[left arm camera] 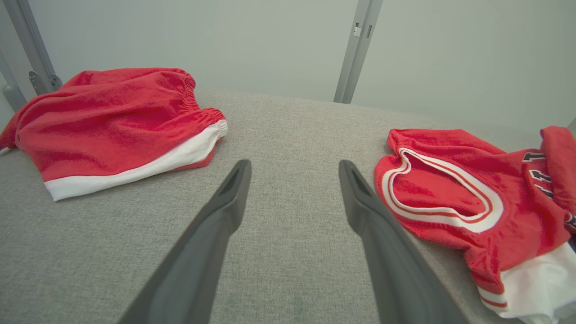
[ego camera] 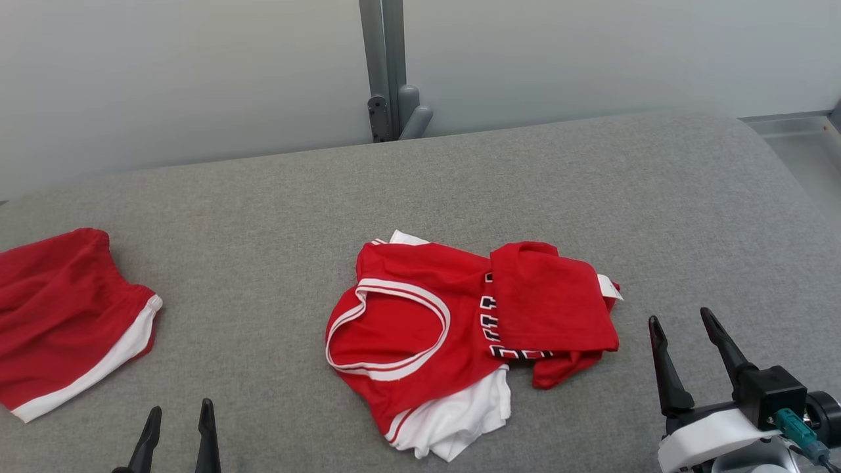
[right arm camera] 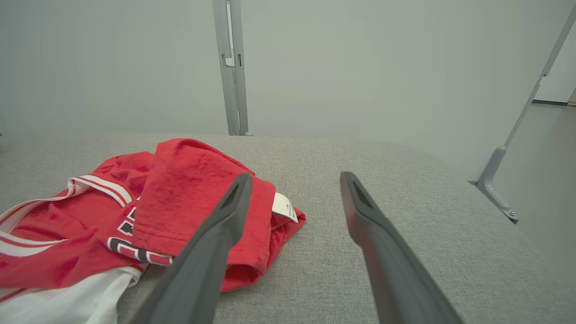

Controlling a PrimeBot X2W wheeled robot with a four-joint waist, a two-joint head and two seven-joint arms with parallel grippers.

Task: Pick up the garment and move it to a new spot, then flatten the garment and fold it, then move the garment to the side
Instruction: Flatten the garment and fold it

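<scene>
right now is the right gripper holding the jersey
No, the right gripper stands open, apart from the jersey, with nothing between its fingers.

This looks like a lab or test bay. A wide table (ego camera: 591,197) padded in grey fabric stands against plain pale wall panels (ego camera: 164,79). A grey metal post (ego camera: 384,66) with a bracket rises at the far edge. On the right, a slanted strut (right arm camera: 526,112) stands on a smooth floor (right arm camera: 549,180).
</scene>
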